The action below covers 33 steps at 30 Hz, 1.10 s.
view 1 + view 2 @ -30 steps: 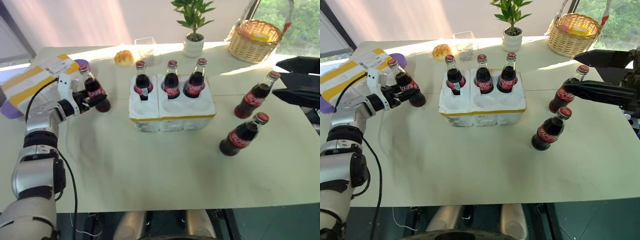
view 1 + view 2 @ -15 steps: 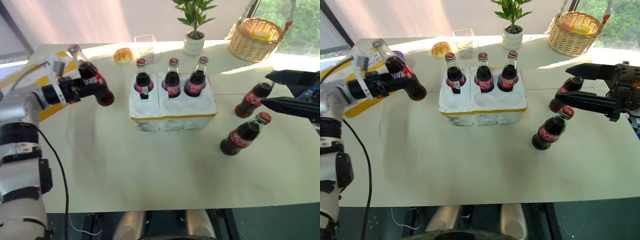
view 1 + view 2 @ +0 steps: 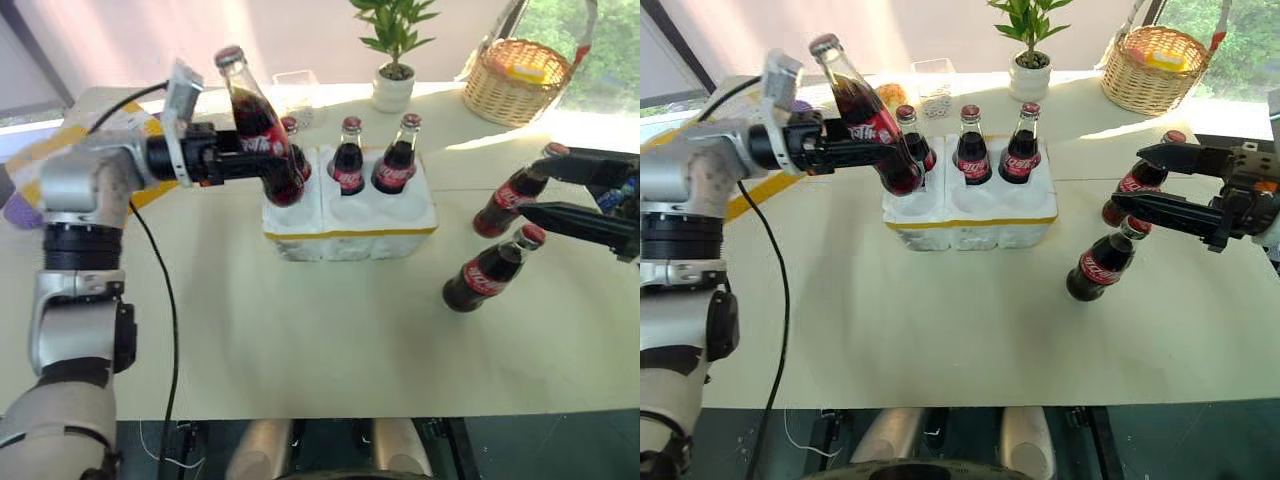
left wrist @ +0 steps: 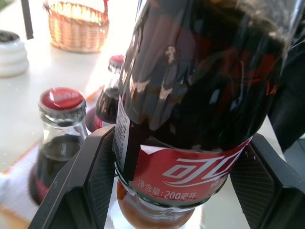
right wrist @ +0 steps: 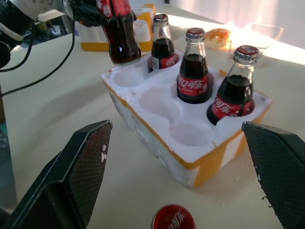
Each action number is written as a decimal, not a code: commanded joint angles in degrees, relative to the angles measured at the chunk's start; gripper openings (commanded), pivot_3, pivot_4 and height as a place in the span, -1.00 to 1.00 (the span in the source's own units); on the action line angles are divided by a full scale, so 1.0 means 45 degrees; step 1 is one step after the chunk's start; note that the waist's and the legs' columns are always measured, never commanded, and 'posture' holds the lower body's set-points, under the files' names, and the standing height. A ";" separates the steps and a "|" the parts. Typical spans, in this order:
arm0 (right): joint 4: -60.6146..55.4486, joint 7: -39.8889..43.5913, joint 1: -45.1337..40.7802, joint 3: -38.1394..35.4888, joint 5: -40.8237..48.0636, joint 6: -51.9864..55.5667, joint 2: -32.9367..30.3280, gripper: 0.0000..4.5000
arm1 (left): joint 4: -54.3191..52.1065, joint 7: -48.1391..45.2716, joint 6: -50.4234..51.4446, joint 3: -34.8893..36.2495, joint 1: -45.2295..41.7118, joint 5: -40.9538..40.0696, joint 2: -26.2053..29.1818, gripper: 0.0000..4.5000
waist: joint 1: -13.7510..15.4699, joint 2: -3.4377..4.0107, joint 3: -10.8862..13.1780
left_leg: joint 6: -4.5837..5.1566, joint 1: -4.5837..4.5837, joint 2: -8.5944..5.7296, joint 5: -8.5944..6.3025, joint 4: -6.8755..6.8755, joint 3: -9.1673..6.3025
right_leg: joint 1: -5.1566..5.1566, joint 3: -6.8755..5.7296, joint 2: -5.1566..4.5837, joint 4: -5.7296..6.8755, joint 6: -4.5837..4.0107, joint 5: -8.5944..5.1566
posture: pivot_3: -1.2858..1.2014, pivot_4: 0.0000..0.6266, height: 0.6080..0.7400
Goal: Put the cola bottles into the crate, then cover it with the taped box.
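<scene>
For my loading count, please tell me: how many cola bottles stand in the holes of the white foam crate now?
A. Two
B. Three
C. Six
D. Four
B: three bottles stand in the back row of the crate; a fourth is in the left hand above it, and two stand on the table.

dark cola bottles [image 3: 347, 160] wear red labels and red caps. the white foam crate [image 3: 350, 225] has a yellow band.
</scene>
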 commanded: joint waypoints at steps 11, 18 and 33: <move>-0.0530 -0.0794 0.1004 -0.0996 -0.0115 -0.0445 0.0588 1.00 | -0.0164 -0.0454 -0.1488 -0.0759 0.0239 0.0596 -0.0149 0.25 | 0.0035 0.0000 0.0000 | 0.0030 0.0001 -0.0002 -0.0017 0.0005 0.0003 | 0.0007 0.0005 -0.0003 -0.0002 -0.0001 0.0001 | 0.03 -0.52 1.00; -0.0048 -0.0782 0.1105 -0.0723 -0.0587 -0.1110 0.0845 1.00 | -0.0328 -0.0406 -0.2443 -0.1650 0.0967 0.1424 -0.0535 0.25 | 0.0035 0.0002 -0.0002 | 0.0023 0.0002 -0.0004 -0.0012 0.0006 0.0003 | 0.0007 0.0003 -0.0003 0.0003 -0.0001 0.0001 | 0.03 -0.52 1.00; 0.0968 -0.0674 0.0752 -0.0313 -0.1241 -0.1802 0.0578 1.00 | -0.0368 -0.0072 -0.2454 -0.1064 0.1090 0.1321 -0.0354 0.98 | 0.0020 0.0010 -0.0009 | 0.0041 0.0053 -0.0003 -0.0022 0.0006 0.0007 | 0.0038 0.0006 -0.0004 0.0023 -0.0003 0.0002 | 0.03 -0.52 1.00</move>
